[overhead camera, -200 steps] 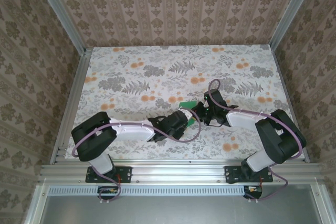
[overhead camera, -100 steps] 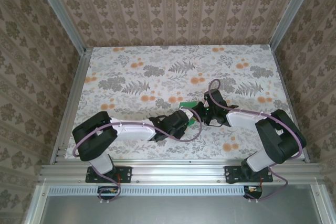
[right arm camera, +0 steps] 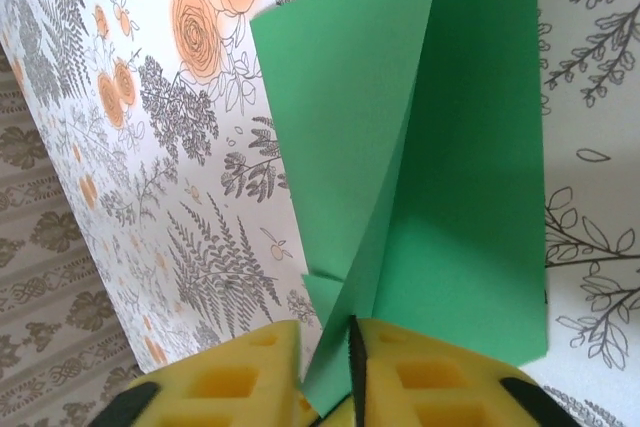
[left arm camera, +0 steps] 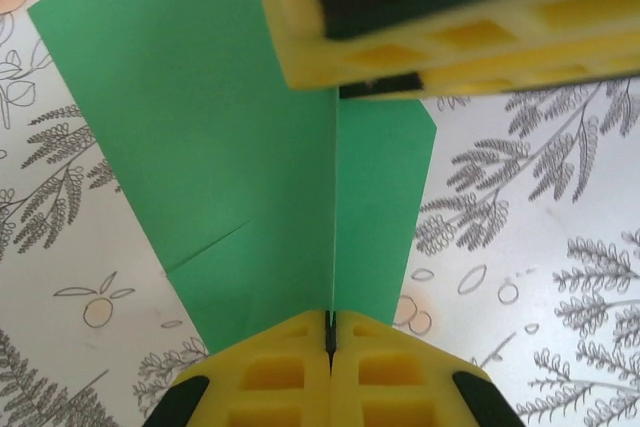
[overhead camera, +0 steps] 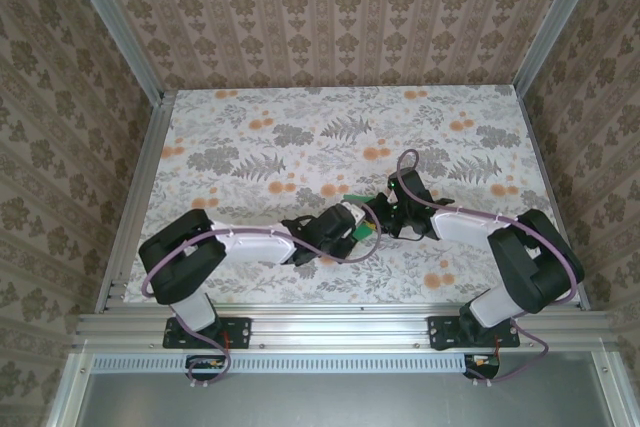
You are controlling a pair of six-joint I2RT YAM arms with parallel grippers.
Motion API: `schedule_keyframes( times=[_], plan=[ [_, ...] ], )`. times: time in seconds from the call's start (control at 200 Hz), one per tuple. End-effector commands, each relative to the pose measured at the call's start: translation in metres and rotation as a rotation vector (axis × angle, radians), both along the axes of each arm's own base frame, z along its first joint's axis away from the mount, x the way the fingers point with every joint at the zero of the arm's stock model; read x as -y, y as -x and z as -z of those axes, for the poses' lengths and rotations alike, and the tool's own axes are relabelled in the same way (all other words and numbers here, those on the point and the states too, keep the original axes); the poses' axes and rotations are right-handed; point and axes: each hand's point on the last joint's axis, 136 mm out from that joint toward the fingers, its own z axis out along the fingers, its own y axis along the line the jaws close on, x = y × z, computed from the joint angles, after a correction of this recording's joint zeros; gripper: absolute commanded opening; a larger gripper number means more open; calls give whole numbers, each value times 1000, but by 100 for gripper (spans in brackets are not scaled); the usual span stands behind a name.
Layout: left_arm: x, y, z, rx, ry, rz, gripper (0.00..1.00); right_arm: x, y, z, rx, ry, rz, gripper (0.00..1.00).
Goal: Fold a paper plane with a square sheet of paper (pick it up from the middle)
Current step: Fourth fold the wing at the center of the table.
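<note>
left end effector (left arm camera: 329, 333) pinched green sheet (left arm camera: 240, 167) at crease | right end effector (right arm camera: 350, 345): grip unclear | sheet looked light, floppy; best held on crease straight ahead

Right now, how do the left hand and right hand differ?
Left hand is shut tight on the green paper's crease; right hand shows a thin gap, grip unclear. Left hand reaches in from the left, right hand from the right. Both are yellow-tipped and meet at the fold.

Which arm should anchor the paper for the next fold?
Left, probably: the left gripper has its jaws shut on the crease of the paper. Whether the right gripper grips the other end is unclear, so it is freer to fold.
</note>
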Motion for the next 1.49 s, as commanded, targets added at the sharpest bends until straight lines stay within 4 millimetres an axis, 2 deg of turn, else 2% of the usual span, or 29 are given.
schedule_keyframes(
  times=[0.0,0.155,0.305,0.32,0.35,0.415,0.525,0.55,0.615,0.71,0.9,1.165,1.31,1.49],
  plan=[
    [6,2,-2,-85,104,-14,0,-1,0,-17,31,5,-41,32],
    [6,-2,-6,-149,195,-21,0,10,2,-22,52,41,-41,40],
    [4,-6,-11,-191,247,-19,0,21,6,-20,52,86,-44,41],
    [4,-6,-11,-199,254,-17,0,21,6,-28,75,81,-43,41],
    [4,-6,-12,-214,270,-14,0,23,7,-28,78,89,-42,41],
    [3,-9,-13,-240,297,-19,0,24,9,-26,77,95,-53,38],
    [0,-12,-12,-268,331,-30,0,19,12,-20,65,81,-85,27],
    [-1,-13,-13,-276,338,-30,0,18,13,-11,39,84,-94,24],
    [-2,-15,-13,-294,354,-34,0,10,12,-6,23,63,-118,17],
    [-4,-17,-11,-318,375,-46,0,2,9,-1,15,69,-150,13],
    [-7,-23,-7,-355,397,-66,0,0,2,17,-10,104,-158,12],
    [-10,-26,4,-403,392,-83,0,-1,-4,31,-20,147,-186,12],
    [-15,-30,10,-417,396,-109,0,5,-2,41,-47,195,-188,11],
    [-15,-32,6,-424,423,-105,0,9,1,51,-72,224,-194,11]
  ],
)
